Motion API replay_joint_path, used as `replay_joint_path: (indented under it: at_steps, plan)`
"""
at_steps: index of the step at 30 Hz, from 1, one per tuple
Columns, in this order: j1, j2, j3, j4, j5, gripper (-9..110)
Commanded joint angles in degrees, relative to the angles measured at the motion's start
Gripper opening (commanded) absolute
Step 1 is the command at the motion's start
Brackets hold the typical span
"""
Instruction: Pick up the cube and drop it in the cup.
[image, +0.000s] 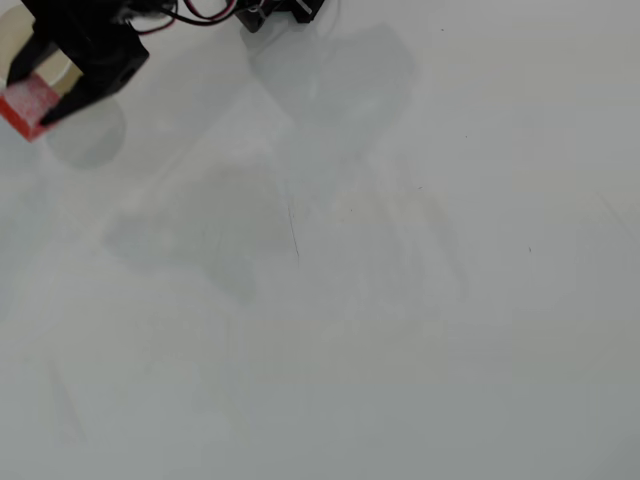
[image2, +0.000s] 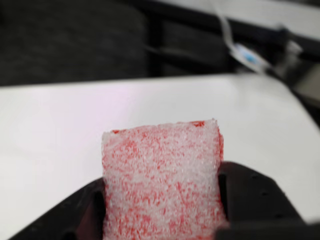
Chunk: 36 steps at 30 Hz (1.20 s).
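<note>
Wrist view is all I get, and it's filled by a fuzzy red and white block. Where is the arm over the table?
Observer: In the overhead view, the black two-finger gripper is in the top-left corner of the picture. It holds the small red cube with whitish patches between its fingers.
Operator: Can you see the cup anywhere?
Observer: Just barely. Only a sliver of what looks like the tan paper cup shows at the left edge. The gripper hides most of it, so I cannot tell if the cube is over its mouth.
</note>
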Motion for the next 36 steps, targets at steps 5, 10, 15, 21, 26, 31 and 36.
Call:
replay_joint_path:
  at_steps: [5,10,15,21,26,31,36]
  plan:
    - [11.7,-0.4,-9.9,6.4,-0.7,5]
    - [15.7,-1.1,-8.3,6.9,-1.0,4]
    - [17.5,-1.2,-7.3,7.7,-1.1,4]
    - [18.6,-0.4,-6.3,9.1,-1.0,4]
    - [19.2,-0.1,-5.9,10.5,-0.6,4]
    - [19.3,0.3,-4.6,11.6,-0.6,4]
    - [19.3,0.8,-3.2,14.0,-0.7,4]
